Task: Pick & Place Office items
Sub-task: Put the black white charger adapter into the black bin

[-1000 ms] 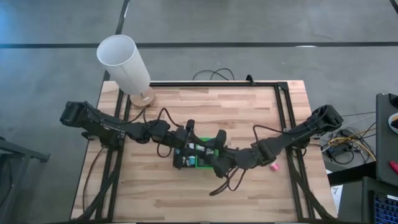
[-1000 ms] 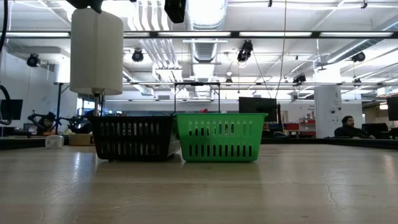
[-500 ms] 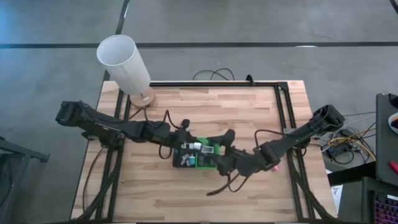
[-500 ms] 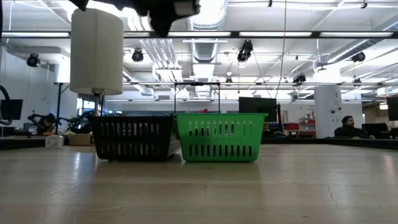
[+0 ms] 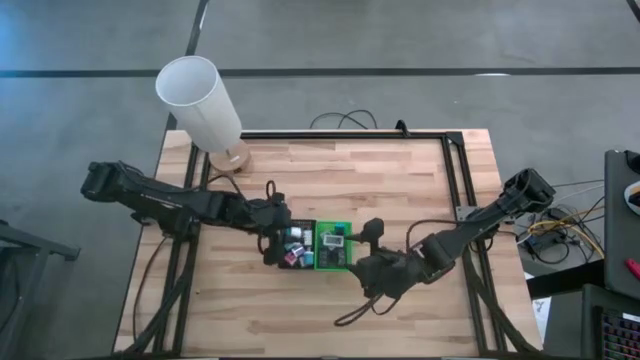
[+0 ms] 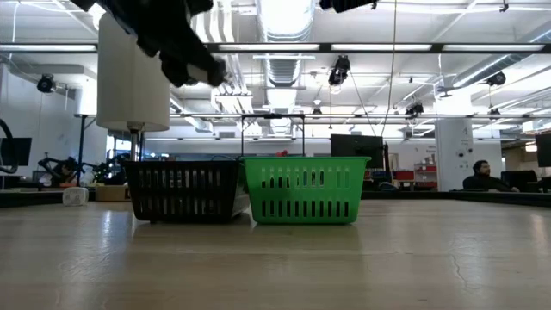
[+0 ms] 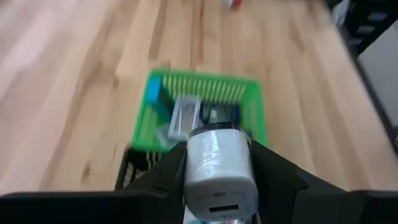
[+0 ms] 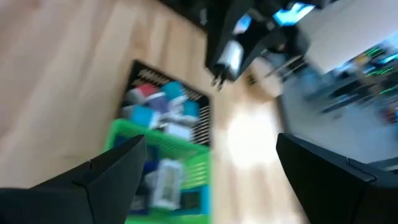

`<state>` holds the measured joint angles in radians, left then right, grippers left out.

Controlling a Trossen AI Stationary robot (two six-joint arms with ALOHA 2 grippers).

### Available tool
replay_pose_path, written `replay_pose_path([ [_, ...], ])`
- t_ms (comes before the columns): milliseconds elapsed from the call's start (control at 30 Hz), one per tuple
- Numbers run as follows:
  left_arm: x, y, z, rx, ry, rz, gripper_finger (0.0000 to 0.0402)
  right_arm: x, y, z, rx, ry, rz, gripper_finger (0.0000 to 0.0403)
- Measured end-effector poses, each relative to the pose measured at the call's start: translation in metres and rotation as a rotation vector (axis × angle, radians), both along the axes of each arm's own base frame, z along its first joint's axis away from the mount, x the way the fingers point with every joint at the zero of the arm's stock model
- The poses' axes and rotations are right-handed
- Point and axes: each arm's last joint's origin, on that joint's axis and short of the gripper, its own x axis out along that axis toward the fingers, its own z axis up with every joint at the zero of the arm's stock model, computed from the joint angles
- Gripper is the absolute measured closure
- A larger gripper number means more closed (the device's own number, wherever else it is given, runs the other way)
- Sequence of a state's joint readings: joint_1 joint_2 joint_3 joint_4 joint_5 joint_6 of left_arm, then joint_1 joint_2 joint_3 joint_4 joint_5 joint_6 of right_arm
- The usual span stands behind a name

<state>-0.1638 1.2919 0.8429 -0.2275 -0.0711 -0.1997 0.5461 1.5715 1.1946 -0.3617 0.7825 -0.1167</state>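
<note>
My left gripper [image 7: 214, 186], clamped on a white office item [image 7: 214, 163], hangs above the black tray [image 5: 283, 246]; beyond, my right gripper [image 5: 368, 262], fingers apart, sits beside the item-filled green tray [image 5: 334, 247].

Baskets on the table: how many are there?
2. A black basket and a green basket stand side by side, touching, mid-table; seen from above, the black one is nearer the left arm. Both hold small items. No others show.
</note>
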Motion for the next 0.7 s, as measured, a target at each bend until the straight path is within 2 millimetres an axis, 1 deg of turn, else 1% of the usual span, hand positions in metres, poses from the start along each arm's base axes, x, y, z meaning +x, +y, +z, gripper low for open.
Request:
replay_pose_path([
  [133, -0.005, 0.001, -0.013, -0.035, 0.083, 0.04, 0.0265, -0.002, 0.0, -0.004, 0.105, 0.015, -0.018, 0.0044],
  [267, -0.009, 0.001, -0.026, -0.059, 0.123, 0.065, 0.0265, -0.003, -0.001, -0.007, 0.125, 0.015, -0.033, 0.0044],
  [400, -0.012, 0.001, -0.044, -0.099, 0.175, 0.073, 0.0265, -0.004, -0.001, -0.011, 0.126, 0.023, -0.036, 0.0044],
  [533, -0.01, 0.0, -0.063, -0.132, 0.189, 0.067, 0.0265, -0.004, -0.002, -0.013, 0.131, 0.024, -0.043, 0.0044],
  [700, -0.003, -0.004, -0.081, -0.191, 0.201, 0.005, 0.0265, -0.003, -0.003, -0.013, 0.131, 0.017, -0.049, 0.0044],
])
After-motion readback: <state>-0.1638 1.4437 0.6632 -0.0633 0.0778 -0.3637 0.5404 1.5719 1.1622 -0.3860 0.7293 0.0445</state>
